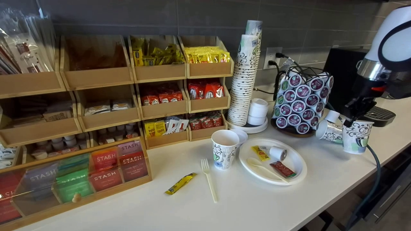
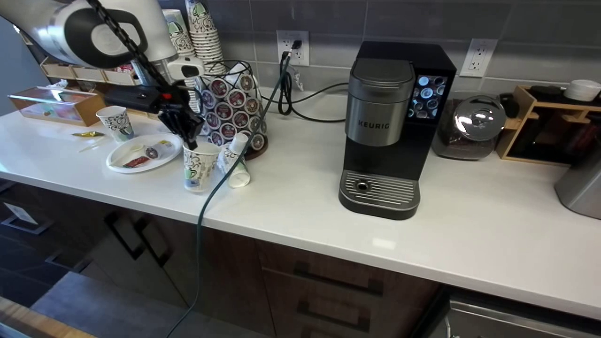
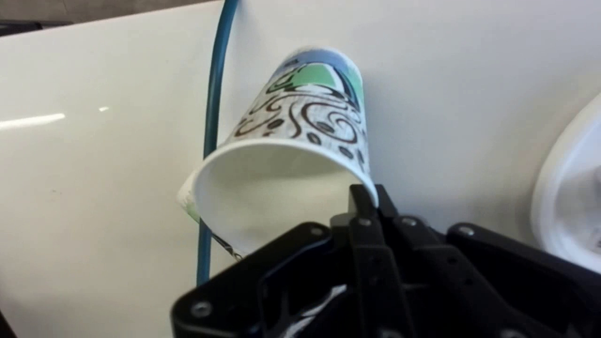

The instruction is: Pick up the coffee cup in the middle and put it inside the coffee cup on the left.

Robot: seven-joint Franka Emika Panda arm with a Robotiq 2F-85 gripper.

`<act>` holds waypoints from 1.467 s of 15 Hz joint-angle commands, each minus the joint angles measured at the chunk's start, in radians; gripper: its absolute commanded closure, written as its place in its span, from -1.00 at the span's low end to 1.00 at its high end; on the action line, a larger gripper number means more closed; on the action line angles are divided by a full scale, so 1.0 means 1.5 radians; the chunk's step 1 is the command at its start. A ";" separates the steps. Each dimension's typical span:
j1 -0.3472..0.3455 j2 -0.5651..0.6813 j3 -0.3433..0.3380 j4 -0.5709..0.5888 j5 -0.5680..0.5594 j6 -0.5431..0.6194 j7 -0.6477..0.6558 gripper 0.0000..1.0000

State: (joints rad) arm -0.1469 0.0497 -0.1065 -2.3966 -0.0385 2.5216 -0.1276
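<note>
Gripper [image 3: 373, 195] pinching the middle cup [image 3: 310, 108] by its rim, the plate [image 1: 297, 160] between it and the left cup [image 1: 224, 150].
Only the wrist view shows one fingertip [image 3: 359, 199] inside the rim and one outside; whether the cup's base touches the desk [image 1: 173, 213], I cannot tell. Just beside lies a third cup [image 1: 330, 131] on its side, with a blue-green cable [image 2: 199, 239] crossing in front of it in an exterior view. The pod rack [image 1: 288, 131] stands just behind. Toward the left cup the plate is in the way, bearing a coffee pod [image 1: 278, 153], a red packet [image 1: 283, 169] and a spoon [image 1: 254, 161]; the wrist view catches only part of its rim. The left cup stands upright at the plate's far side. Past it come a fork [image 1: 209, 181] and the tea box [image 1: 128, 185]. The coffee maker [image 2: 380, 105], well apart, shows whole in an exterior view.
</note>
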 commanded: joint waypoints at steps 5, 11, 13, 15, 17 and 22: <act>0.104 -0.302 0.025 -0.153 0.134 -0.119 -0.222 0.98; 0.115 -0.273 0.013 -0.116 0.112 -0.123 -0.188 0.94; 0.112 -0.263 0.008 -0.115 0.112 -0.122 -0.190 0.98; 0.171 -0.280 0.022 -0.127 0.181 -0.057 -0.234 0.98; 0.216 -0.286 0.051 -0.124 0.196 -0.010 -0.236 0.98; 0.346 -0.286 0.102 -0.112 0.223 0.101 -0.261 0.98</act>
State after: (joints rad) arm 0.2789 -0.3713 0.0266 -2.5611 0.2600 2.6046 -0.4701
